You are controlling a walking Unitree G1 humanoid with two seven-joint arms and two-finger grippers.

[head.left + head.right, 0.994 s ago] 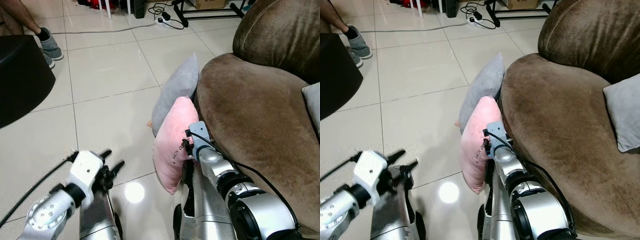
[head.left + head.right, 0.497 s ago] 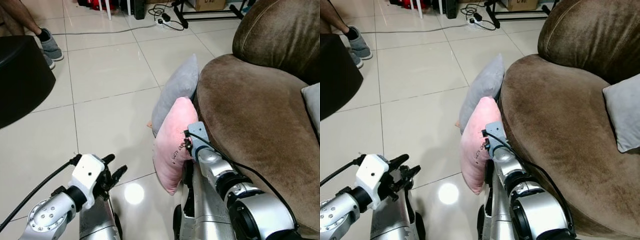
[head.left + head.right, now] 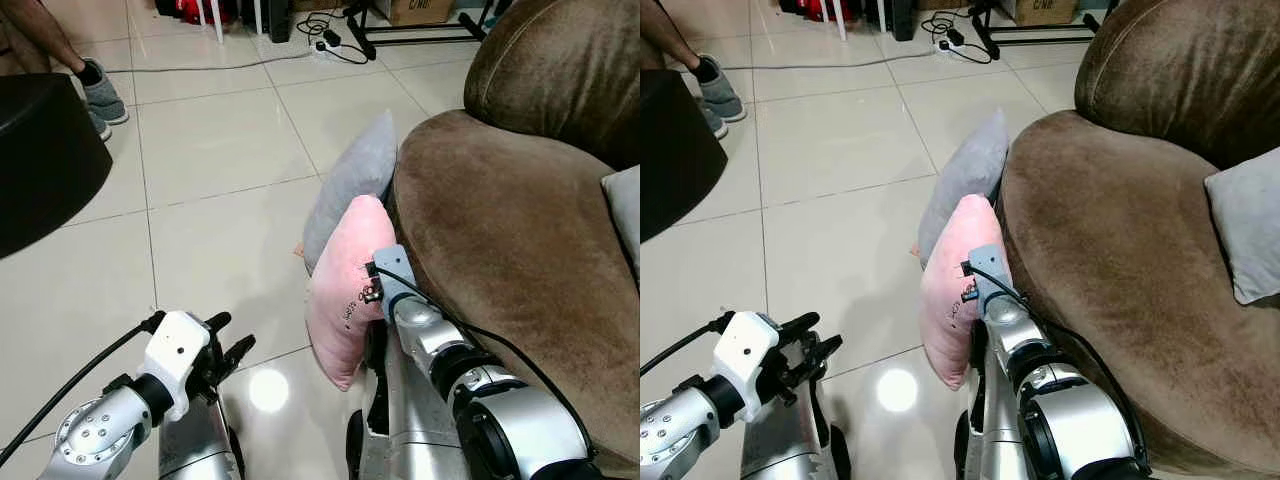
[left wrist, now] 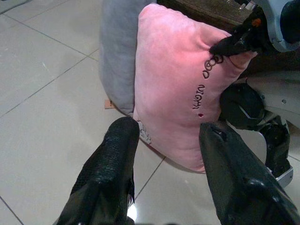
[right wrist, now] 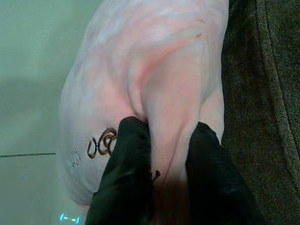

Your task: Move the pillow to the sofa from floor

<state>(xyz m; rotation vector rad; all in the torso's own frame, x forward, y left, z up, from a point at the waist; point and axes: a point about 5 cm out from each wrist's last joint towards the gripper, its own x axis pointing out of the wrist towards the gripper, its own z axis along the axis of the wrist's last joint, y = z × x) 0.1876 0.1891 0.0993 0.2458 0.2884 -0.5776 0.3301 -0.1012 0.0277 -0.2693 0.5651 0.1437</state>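
Two pillows lean on the sofa: the right gripper pinches the pink pillow, apparently; the grey pillow stands behind; left gripper spread.

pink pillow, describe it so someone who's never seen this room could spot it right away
Find the big brown sofa; two pillows stand on the tiled floor against its front. The pink pillow is the nearer one, pinched by the right hand. Unlike the grey pillow behind it, it carries dark embroidered lettering.
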